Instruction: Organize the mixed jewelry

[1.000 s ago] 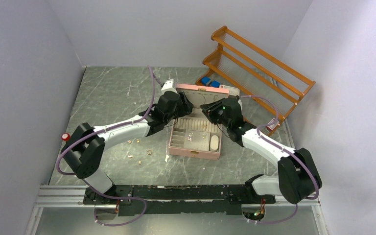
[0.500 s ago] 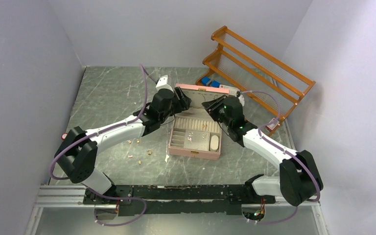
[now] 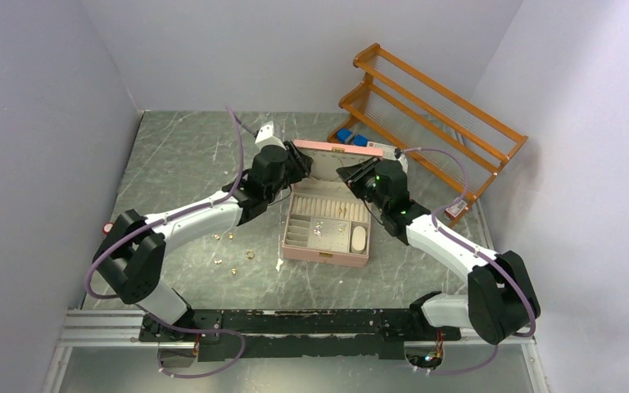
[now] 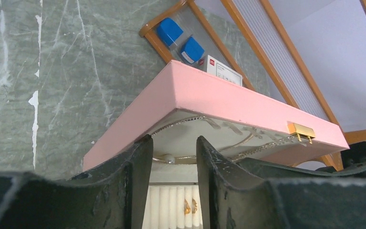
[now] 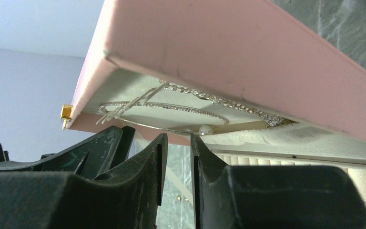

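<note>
Barely parted and empty, the left gripper and right gripper have retreated to the lid, rings still loose.

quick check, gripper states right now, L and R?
Left gripper: open, nothing between the fingers, pointed at the pink lid.
Right gripper: open by a narrow gap, holding nothing.

— Any readable text, brand or number anywhere?
— None. Only a red patch and faint grey lines of print on the small white carton beside the wooden rack, too blurred to read.
</note>
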